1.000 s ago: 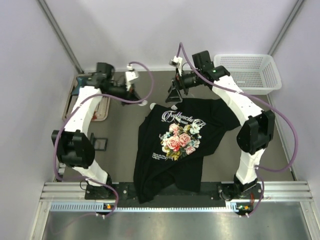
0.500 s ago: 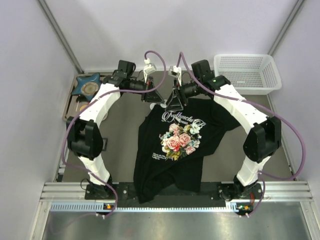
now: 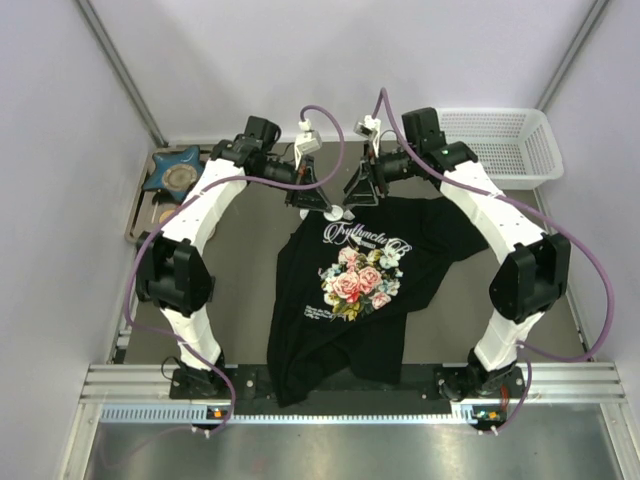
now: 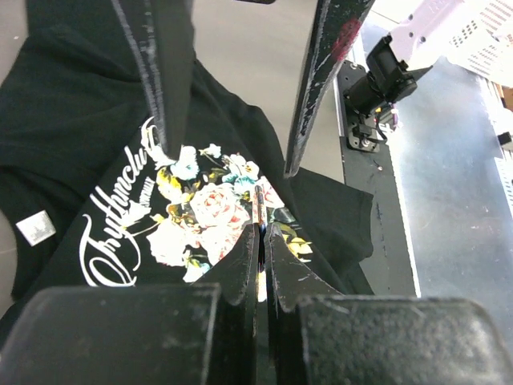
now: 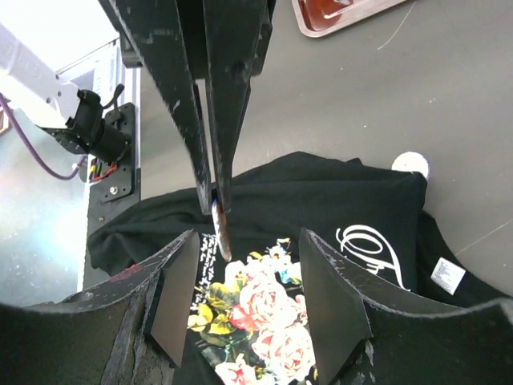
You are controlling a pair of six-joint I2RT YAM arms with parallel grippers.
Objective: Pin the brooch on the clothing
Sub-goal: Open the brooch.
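Note:
The black T-shirt (image 3: 350,300) with the rose print lies flat in the middle of the table. It also shows in the left wrist view (image 4: 64,96) and the right wrist view (image 5: 321,200). My left gripper (image 3: 322,200) (image 4: 259,220) is shut on the brooch (image 5: 220,228), a thin pale disc seen edge-on, held above the chest print. It shows as a pale spot (image 3: 337,213) in the top view. My right gripper (image 3: 358,192) (image 5: 248,241) is open and empty, facing the left one, its fingers (image 4: 321,80) just beyond the brooch.
A white basket (image 3: 500,140) stands at the back right. A tray (image 3: 150,215) with a blue star dish (image 3: 180,170) sits at the back left. A small white round piece (image 5: 410,163) lies on the table beside the shirt's shoulder.
My left arm has swung right from the tray to above the shirt's collar, meeting the right gripper. The right gripper has shifted slightly right and stays open.

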